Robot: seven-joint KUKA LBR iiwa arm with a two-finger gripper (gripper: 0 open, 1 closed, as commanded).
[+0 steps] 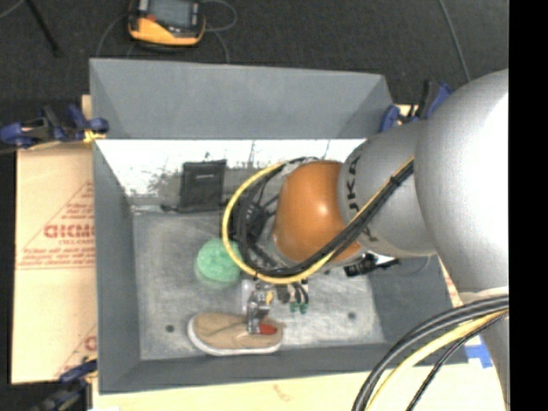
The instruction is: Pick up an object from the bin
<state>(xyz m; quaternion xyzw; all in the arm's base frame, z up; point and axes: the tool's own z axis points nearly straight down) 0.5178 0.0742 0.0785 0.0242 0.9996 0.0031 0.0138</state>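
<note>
Camera view: your arm came in from the right, with its orange wrist cover (310, 211) above the middle of the grey bin (116, 255). Your gripper (257, 313) was low over the beige shoe (224, 332), at the shoe's right half. Whether the gripper was open or closed could not be determined. The shoe lay lengthwise on the bin floor along the front wall. A green rounded lump (216, 262) lay behind the shoe, apart from it. A flat black box (203, 184) stood farther behind the shoe, against the back wall.
</note>
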